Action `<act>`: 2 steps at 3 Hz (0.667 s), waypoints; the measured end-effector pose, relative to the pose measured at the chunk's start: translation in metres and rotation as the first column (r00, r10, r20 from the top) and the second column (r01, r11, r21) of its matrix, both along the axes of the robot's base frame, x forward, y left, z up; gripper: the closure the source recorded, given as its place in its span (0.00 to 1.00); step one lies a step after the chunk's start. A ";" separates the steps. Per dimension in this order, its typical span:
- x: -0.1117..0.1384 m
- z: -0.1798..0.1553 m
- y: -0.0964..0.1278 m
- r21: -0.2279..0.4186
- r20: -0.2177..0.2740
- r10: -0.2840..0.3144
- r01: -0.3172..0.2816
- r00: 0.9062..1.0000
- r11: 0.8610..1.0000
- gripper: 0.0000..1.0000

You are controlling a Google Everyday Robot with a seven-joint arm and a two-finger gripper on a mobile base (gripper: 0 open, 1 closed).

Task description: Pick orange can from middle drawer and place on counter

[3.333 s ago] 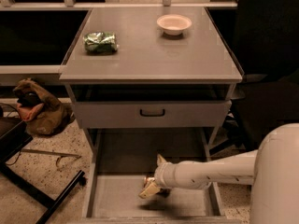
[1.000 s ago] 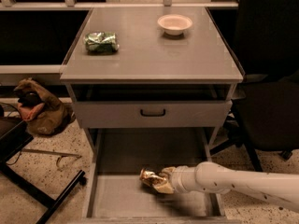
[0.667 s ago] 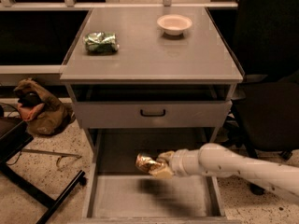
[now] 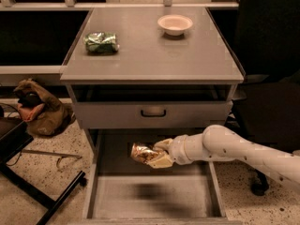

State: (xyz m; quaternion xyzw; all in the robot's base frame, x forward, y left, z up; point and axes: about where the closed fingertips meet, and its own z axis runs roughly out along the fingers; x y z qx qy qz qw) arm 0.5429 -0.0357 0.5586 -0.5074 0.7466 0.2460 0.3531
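The orange can (image 4: 144, 154), dented and shiny orange-gold, is held in my gripper (image 4: 158, 154) in the air above the open middle drawer (image 4: 152, 198). My white arm reaches in from the right. The gripper is shut on the can, with one pale finger above it and one below. A dark shadow of the can lies on the drawer floor. The grey counter (image 4: 150, 50) is above, behind the can.
A green dented can (image 4: 101, 42) lies at the counter's left. A pale bowl (image 4: 175, 24) sits at its back right. A closed drawer front with a black handle (image 4: 153, 112) is just above the can. A brown bag (image 4: 36, 108) lies on the floor at left.
My gripper closed on the orange can on the drawer floor and has lifted it up and toward the back; it now hangs just below the closed drawer front.
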 end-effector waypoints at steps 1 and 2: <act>0.000 0.000 0.000 -0.001 0.000 0.001 -0.001 1.000 1.000 1.00; -0.001 0.037 0.003 -0.047 0.031 0.004 -0.003 1.000 0.999 1.00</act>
